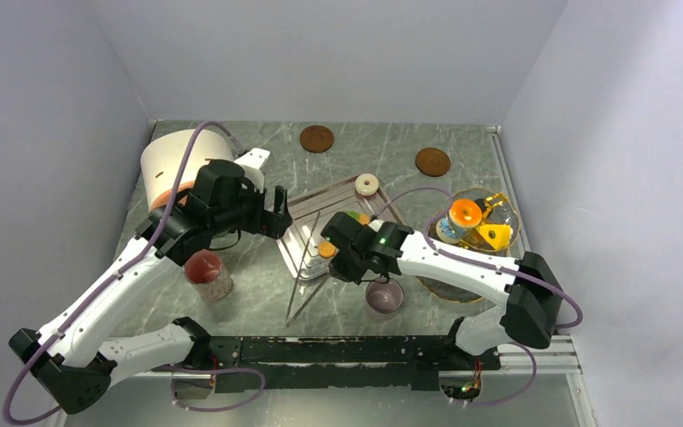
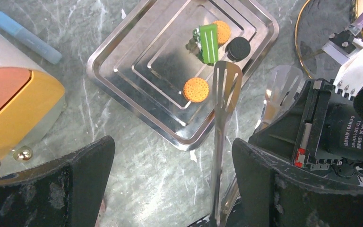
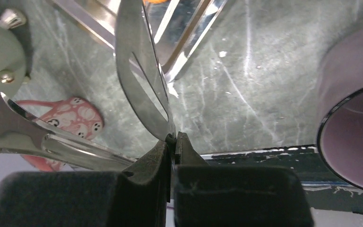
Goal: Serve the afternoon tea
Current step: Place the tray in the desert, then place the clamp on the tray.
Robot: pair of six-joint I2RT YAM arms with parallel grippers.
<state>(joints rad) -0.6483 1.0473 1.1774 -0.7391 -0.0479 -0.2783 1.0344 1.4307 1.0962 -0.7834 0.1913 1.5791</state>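
On the steel tray lie an orange treat, a second orange one, a black one and a green piece. Steel tongs reach onto the tray's near corner. My right gripper is shut on one tong blade. The tong handle is well clear of the wide-open fingers of my left gripper, and nothing is pinched. The pinkish mug stands just right of the right gripper. A cream ring lies on the tray's back corner.
A gold-rimmed glass plate at right holds an orange ring and yellow pieces. An open cup with a reddish inside stands under the left arm. A white container sits back left. Two brown discs lie at the back. A blue pen lies left of the tray.
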